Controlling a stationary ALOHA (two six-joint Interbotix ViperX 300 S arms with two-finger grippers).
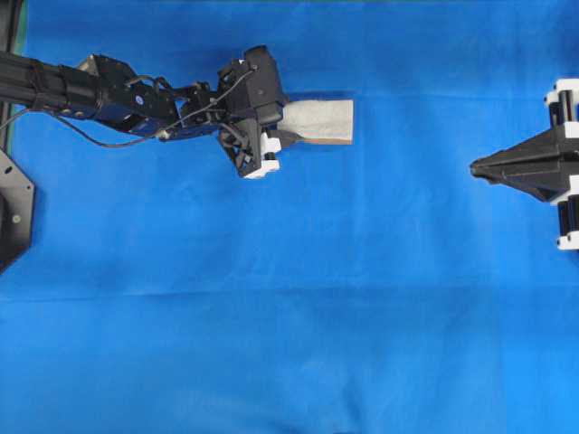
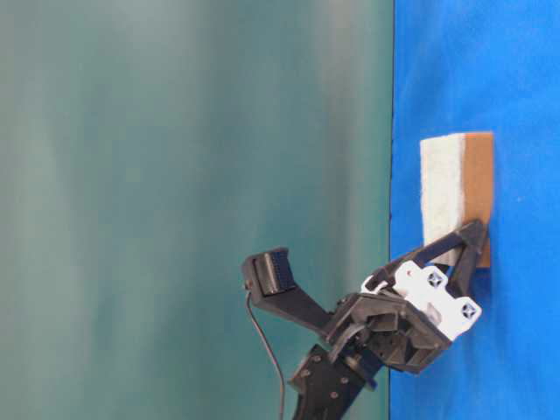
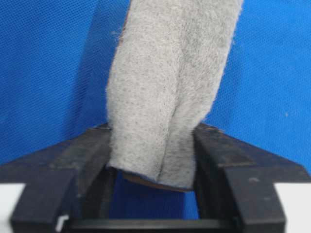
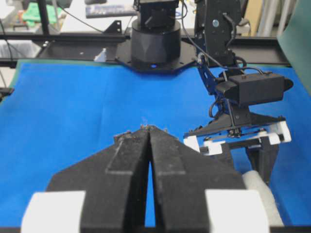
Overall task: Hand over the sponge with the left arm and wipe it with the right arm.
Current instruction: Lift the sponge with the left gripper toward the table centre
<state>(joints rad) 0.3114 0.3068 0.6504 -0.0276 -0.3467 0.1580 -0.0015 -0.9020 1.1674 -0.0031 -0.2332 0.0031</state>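
left gripper (image 1: pixel 288 136): pinching grey-white speckled sponge (image 1: pixel 321 121) end, lengthwise toward right desk edge | right gripper (image 1: pixel 477 168): together, well apart

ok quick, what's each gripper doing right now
left gripper: closed on the sponge, which still lies on the blue cloth.
right gripper: shut, holding nothing.
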